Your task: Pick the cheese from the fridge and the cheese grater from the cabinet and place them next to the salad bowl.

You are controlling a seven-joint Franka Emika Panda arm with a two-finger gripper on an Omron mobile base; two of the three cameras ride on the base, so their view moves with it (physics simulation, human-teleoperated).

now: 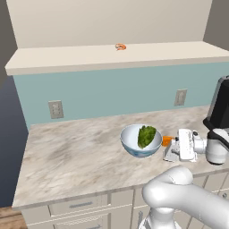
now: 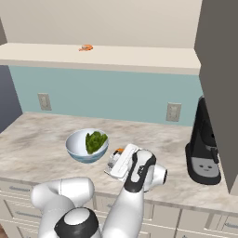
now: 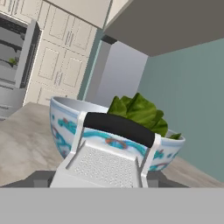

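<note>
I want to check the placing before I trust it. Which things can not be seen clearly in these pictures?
- Cheese: a sliver in the left base view, behind the salad bowl and the gripper.
- Cheese grater: base cut off by the hand view's bottom; whether it rests on the counter is unclear.
- Pinkish item on the shelf: too small to identify.

We see a marbled counter [image 1: 76, 152] with a black coffee machine [image 2: 203, 146] at its right end, two wall outlets [image 1: 55, 109] on the blue backsplash, and a tiny pinkish-orange curled item [image 1: 120, 46] on the shelf above.
</note>
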